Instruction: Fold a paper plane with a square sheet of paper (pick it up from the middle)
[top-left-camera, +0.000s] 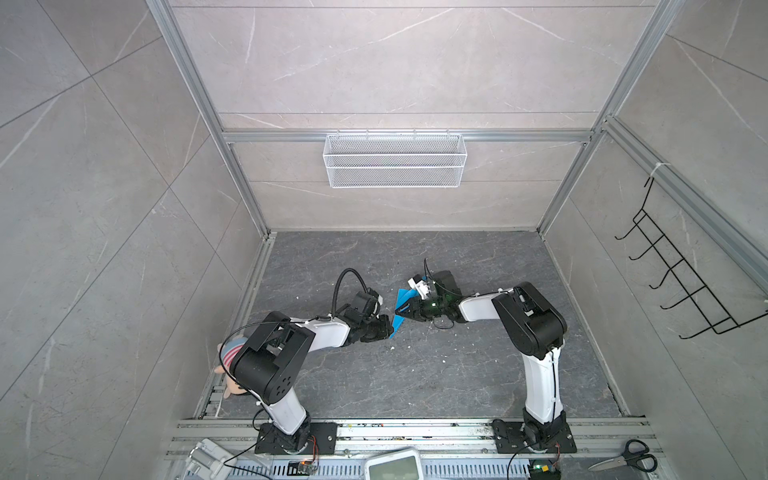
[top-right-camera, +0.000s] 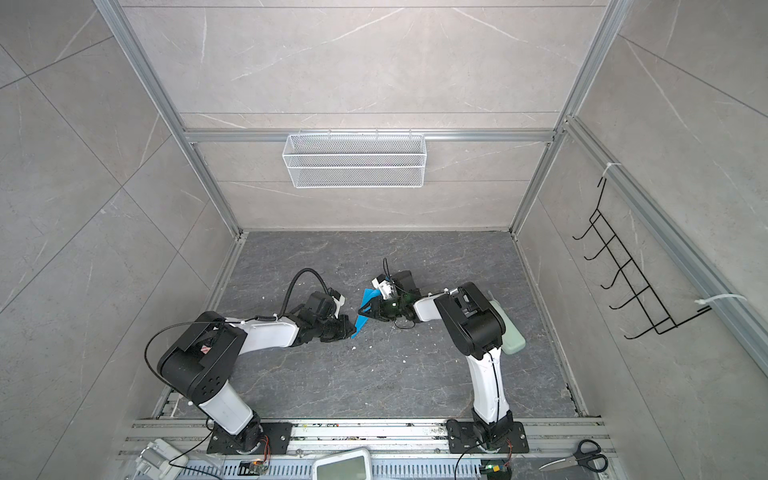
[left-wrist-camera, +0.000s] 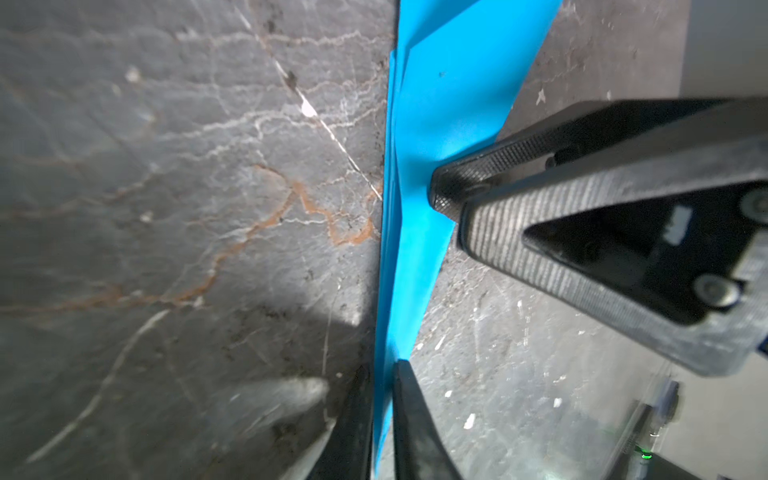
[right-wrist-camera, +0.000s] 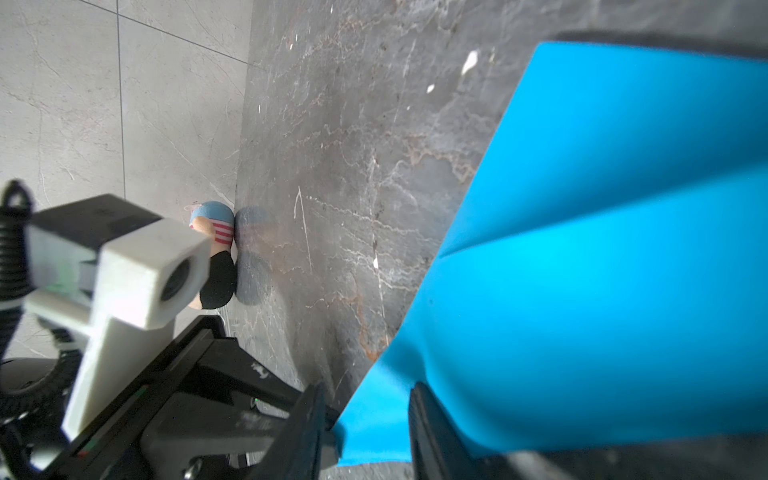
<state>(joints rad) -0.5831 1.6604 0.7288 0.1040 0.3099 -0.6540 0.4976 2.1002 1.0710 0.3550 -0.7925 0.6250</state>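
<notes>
Starting at the left gripper (left-wrist-camera: 383, 370), the jaws were seen drawn almost together, with only the thin stacked layers at one narrow end of the blue paper (left-wrist-camera: 440, 104) caught between them. The jaws of the right gripper (right-wrist-camera: 368, 388) were set a little further apart, and the paper's long edge, partway along it, was taken between them. In the left wrist view its fingertips (left-wrist-camera: 446, 195) were seen pressed onto the paper's long edge. The paper, already creased into a long tapering shape, was thus spanned between the two grippers near the middle of the table (top-left-camera: 415, 374). Whether its lower edge touched the surface could not be told. The paper was judged to be very light, thin and limp. It would be stiffened only along its folds, and could easily be torn or crumpled if the arms were drawn apart or twisted against each other. Its smooth face was thought likely to slip under a loose pinch. A hold on the many-layered centre crease was therefore judged safer than one on a single loose flap. Further out, white specks were scattered over the dark table, and a small doll (right-wrist-camera: 212, 224) was lying at its left edge, well apart from the work.
</notes>
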